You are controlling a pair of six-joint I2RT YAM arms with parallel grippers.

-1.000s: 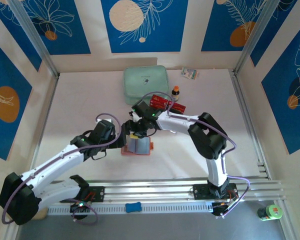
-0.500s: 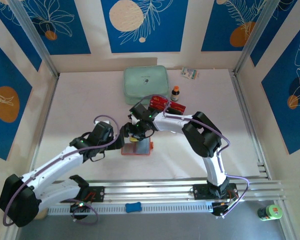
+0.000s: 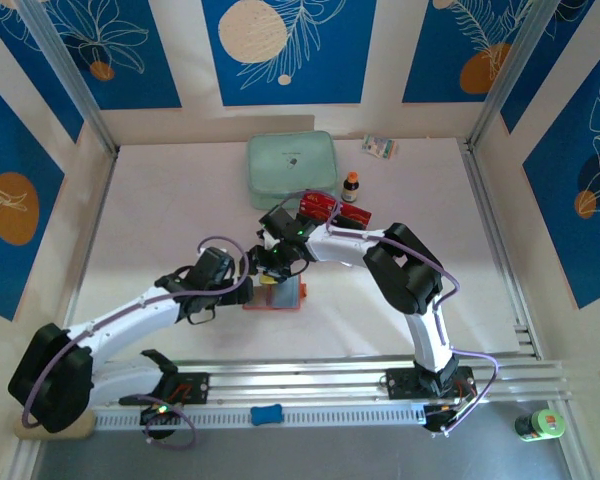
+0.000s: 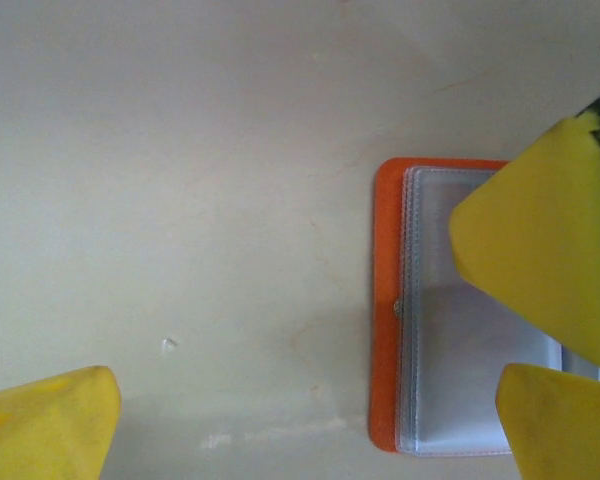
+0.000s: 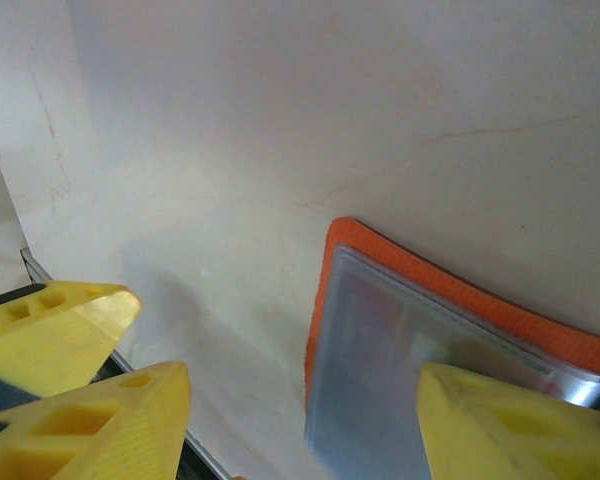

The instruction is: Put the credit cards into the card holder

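We judged our left tool (image 3: 246, 271) and right tool (image 3: 274, 264), both released and crowding the card holder (image 3: 282, 297) mid-frame, might collide and shove it.

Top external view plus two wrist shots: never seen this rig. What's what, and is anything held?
The left arm and right arm are robot arms bolted at the near edge of the table. Each ends in a two-finger tool with yellow fingers. The top external view looks down from above and behind them. The other two pictures come from a camera on each wrist, looking past that arm's own fingers. On the table lie an open orange card holder, red cards behind it, a mint-green pouch and a small bottle. The left tool and right tool hover over the holder, jaws open. Neither holds anything.
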